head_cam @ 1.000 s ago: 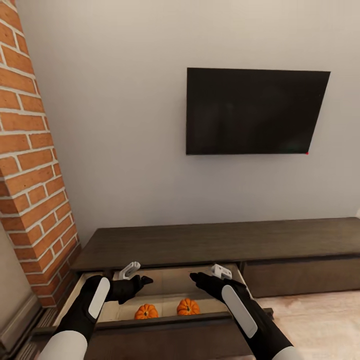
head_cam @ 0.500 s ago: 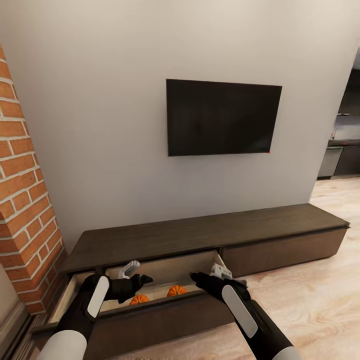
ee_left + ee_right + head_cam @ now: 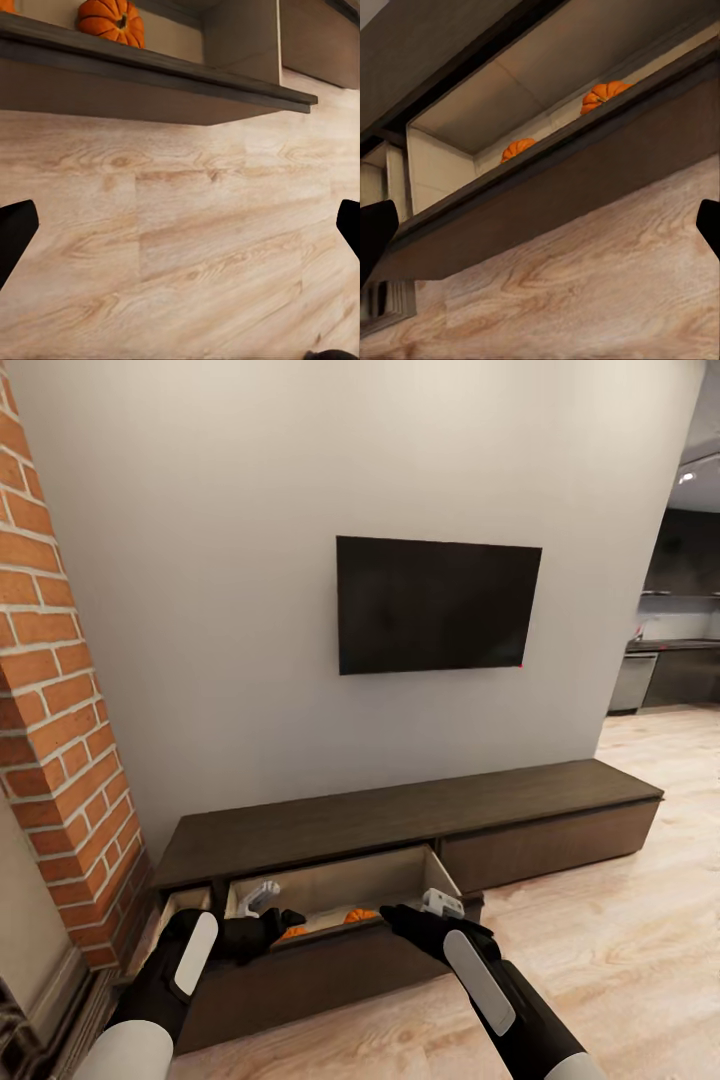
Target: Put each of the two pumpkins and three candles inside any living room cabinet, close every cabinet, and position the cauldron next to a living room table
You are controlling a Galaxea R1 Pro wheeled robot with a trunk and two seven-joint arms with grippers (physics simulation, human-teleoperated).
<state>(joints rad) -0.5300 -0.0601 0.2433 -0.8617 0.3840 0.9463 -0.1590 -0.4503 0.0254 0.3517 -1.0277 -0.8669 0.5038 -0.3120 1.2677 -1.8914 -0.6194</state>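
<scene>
Pumpkins (image 3: 360,915) (image 3: 293,933) sat side by side inside the cabinet's (image 3: 400,820) pulled-out drawer (image 3: 300,970). Left hand (image 3: 262,900) and right hand (image 3: 440,904) hovered above it, both released and empty.

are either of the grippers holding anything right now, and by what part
Nothing is held. The left gripper and right gripper both hang open, with bare floor between the fingers, while the pumpkins sit in the open drawer.

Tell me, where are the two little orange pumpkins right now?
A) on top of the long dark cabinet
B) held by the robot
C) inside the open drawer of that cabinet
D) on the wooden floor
C: both pumpkins sit inside the pulled-out drawer of the cabinet.
</scene>
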